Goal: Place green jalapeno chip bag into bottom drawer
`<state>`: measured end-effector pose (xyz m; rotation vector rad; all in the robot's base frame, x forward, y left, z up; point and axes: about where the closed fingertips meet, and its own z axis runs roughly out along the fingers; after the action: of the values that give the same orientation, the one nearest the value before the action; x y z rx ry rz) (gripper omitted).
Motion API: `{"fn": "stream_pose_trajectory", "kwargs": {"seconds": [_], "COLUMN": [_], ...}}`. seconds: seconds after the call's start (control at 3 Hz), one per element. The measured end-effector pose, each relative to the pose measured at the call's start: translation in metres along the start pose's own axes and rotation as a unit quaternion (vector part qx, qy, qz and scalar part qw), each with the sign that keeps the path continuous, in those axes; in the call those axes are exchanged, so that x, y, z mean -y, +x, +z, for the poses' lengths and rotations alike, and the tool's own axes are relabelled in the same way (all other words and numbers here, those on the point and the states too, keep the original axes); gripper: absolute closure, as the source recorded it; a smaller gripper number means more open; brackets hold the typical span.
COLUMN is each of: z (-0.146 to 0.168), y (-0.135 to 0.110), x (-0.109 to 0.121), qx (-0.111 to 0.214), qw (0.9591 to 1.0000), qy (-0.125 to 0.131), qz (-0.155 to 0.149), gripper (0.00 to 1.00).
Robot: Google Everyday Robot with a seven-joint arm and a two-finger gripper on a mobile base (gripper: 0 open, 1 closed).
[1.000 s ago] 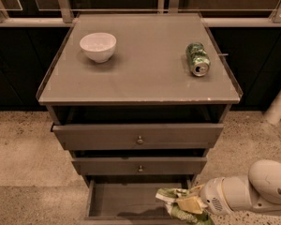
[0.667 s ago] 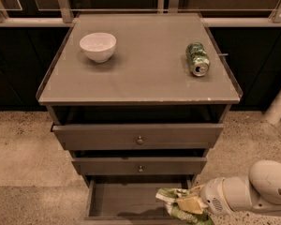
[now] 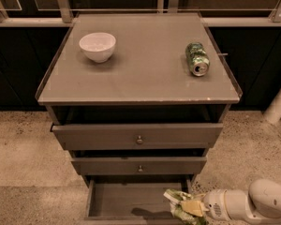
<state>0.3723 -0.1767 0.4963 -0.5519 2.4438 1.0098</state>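
Observation:
The green jalapeno chip bag (image 3: 181, 204) is crumpled, green with cream patches, and hangs over the right front part of the bottom drawer (image 3: 117, 201), which is pulled out and shows a flat bare floor. My gripper (image 3: 196, 207) reaches in from the lower right on a white arm and is shut on the bag, holding it just above the drawer's right side. The bag casts a shadow on the drawer floor.
On the cabinet top stand a white bowl (image 3: 97, 46) at the back left and a green soda can (image 3: 197, 58) lying on its side at the right. The two upper drawers (image 3: 138, 136) with small knobs stick out slightly. Speckled floor surrounds the cabinet.

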Motion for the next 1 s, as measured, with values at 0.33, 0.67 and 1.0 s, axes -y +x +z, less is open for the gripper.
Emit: {"fn": "stream_pose_trajectory", "kwargs": {"seconds": [0.33,0.67,1.0], "z": [0.036,0.075,0.076], "y": [0.012,0.011,0.011], "x": [0.045,0.072,0.073], "qx": [0.007,-0.003,-0.003], "qw": [0.9995,0.9992,0.9991], "qy": [0.012,0.017,0.016], "qz": [0.03,0.037,0.039], "gripper": [1.0,1.0,1.0]}}
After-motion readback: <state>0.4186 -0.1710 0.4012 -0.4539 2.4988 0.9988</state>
